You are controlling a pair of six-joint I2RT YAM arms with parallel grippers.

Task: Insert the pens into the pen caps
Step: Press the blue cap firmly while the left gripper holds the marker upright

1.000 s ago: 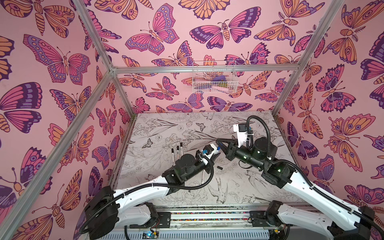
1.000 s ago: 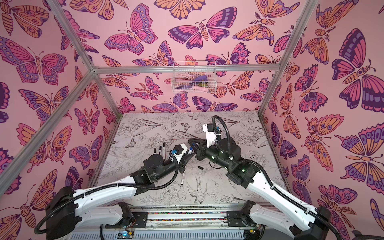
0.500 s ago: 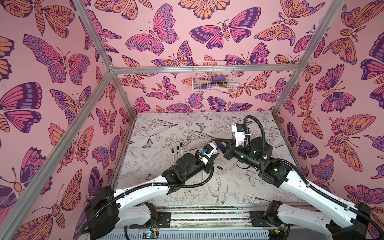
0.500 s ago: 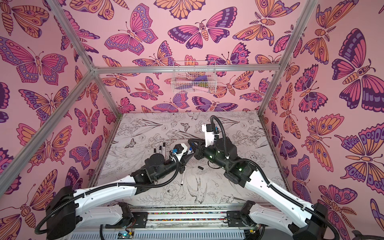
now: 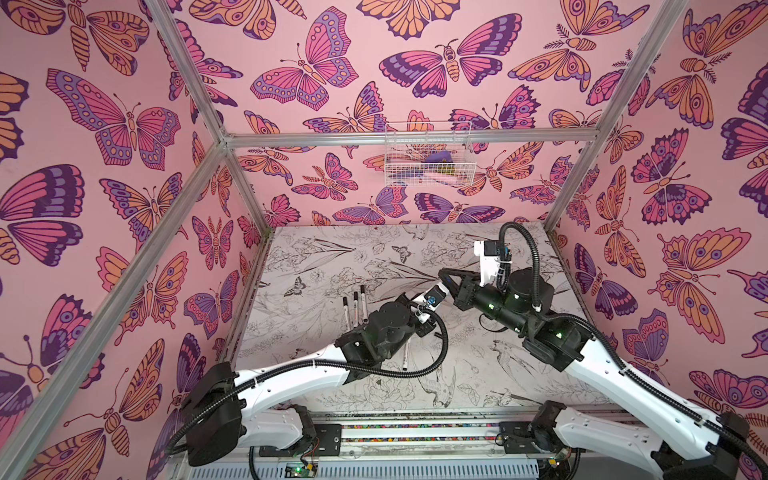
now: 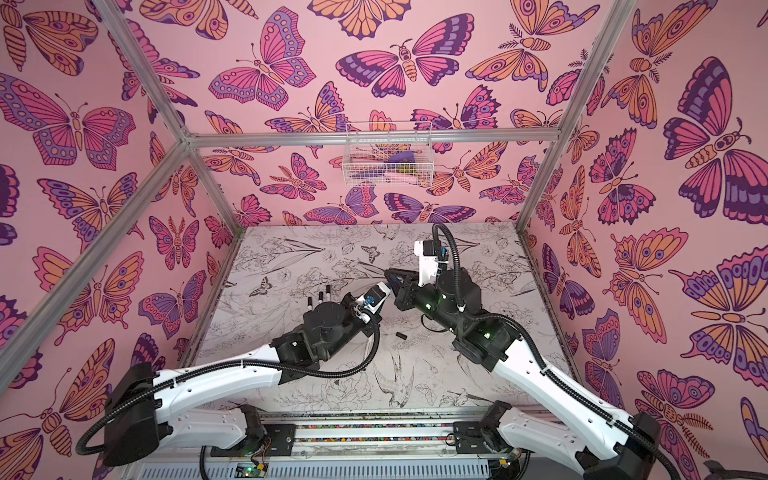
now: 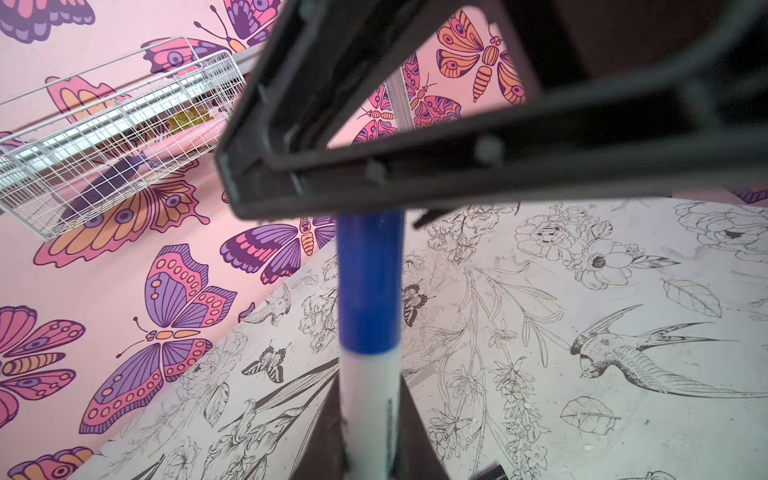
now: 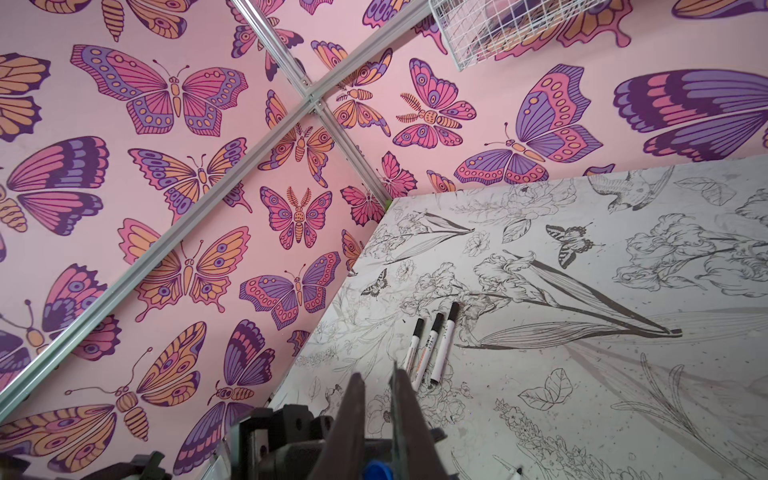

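**Marker capping: blue pen [image 7: 370, 399] and blue cap [image 7: 370, 257] held in line above the table [image 5: 478, 374]**

My left end effector [image 7: 369, 453] is clenched on the white barrel of the blue pen, with one dark finger on each side. The pen is raised off the table near its middle and points toward my right arm. The blue cap sits over the pen's front end.

My right end effector [image 8: 376, 386] is grasping that cap, its two fingers drawn in narrowly around it. In the right wrist view only a small round blue edge shows between them. In the left wrist view a faint seam crosses the blue part. The picture is too soft there for me to tell whether the cap is pushed fully home.

In both top views my two wrists meet nose to nose over the middle of the table.

Three black-capped pens [image 8: 432, 345] lie flat on the table toward the left wall, side by side and nearly parallel. An uncapped pen [image 5: 406, 353] lies nearer the front, partly hidden under my left arm. A loose black cap [image 6: 401, 335] lies alone on the table between my arms. A white wire basket [image 5: 428, 158] hangs on the back wall, well apart from the pens.
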